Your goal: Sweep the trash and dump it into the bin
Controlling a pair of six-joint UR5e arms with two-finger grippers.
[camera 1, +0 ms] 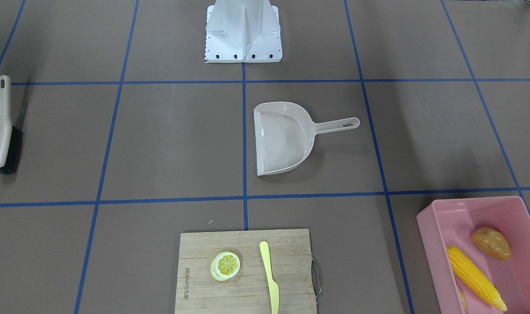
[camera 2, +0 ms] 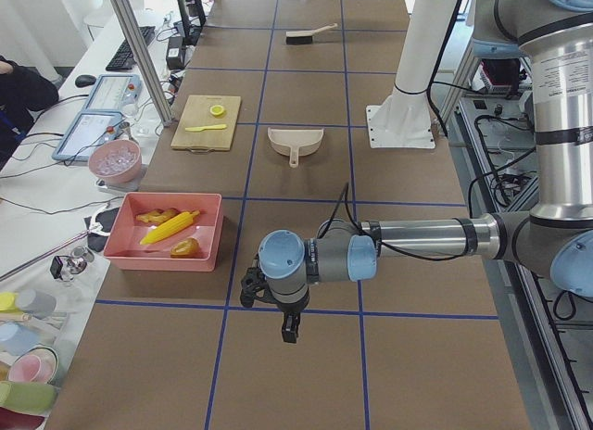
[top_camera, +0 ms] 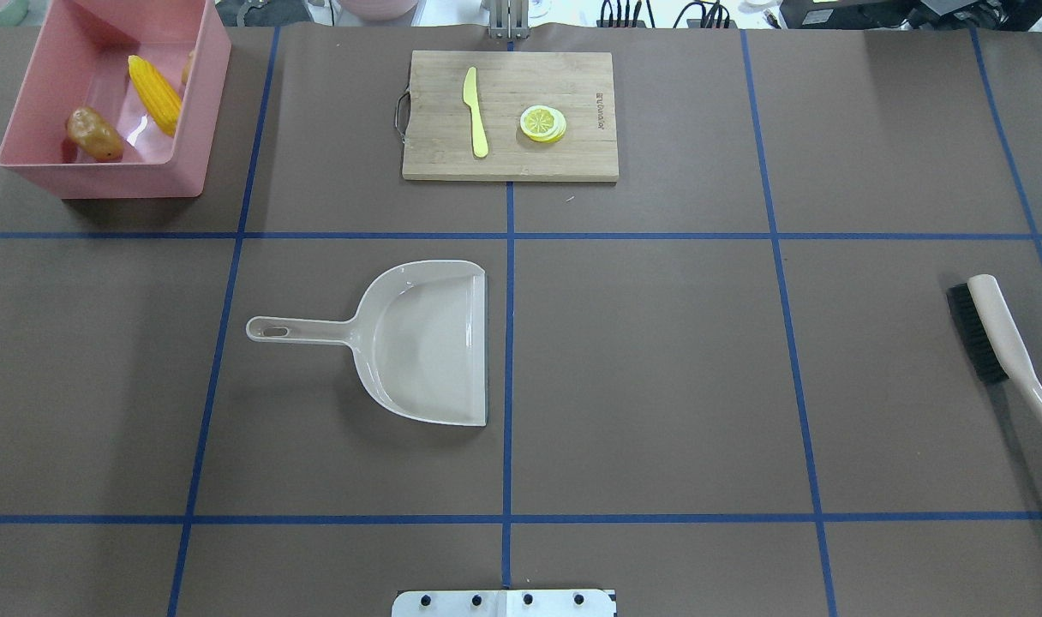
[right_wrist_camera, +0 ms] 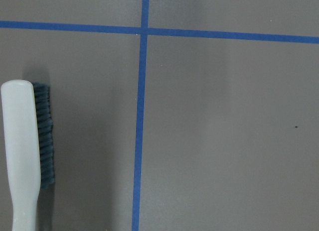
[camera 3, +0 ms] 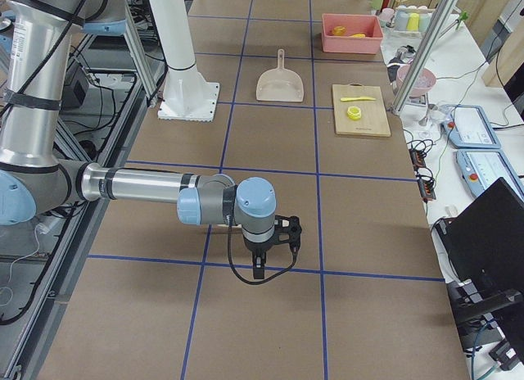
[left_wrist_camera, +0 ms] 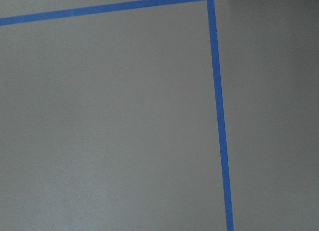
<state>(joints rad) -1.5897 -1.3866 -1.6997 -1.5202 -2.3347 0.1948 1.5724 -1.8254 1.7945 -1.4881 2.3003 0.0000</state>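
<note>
Trash (top_camera: 154, 92) for this job is 3 toy foods, and all 3 lie inside the pink bin (top_camera: 101, 182) at the worktop's (top_camera: 658, 386) far corner on the robot's left: the corn cob (camera 1: 476, 276) lies slantwise on the floor, the potato-like lump (camera 1: 491, 243) sits just beside it, and the ginger root (camera 2: 157, 215) is tucked against a wall, mostly hidden in the front and overhead views. They look like moulded plastic, so probably light, stiff, smooth and apt to roll, the cob most of all. A pinch would go best across the cob's middle, but pushing them with the brush (top_camera: 1001, 343) into the dustpan (top_camera: 427, 343) suits them better, each tool taken by its handle. The dustpan lies empty near the centre and the brush lies far off on the robot's right, so the sweeping appears finished. Both arms reach out low and nearly level past the ends of the grid, wrists bent straight down. The left end effector (camera 2: 290, 328) hangs over a tape line near the bin, and the right end effector (camera 3: 259, 265) hangs likewise, with the brush head in its wrist view. Both are open, and neither carries anything visible.
</note>
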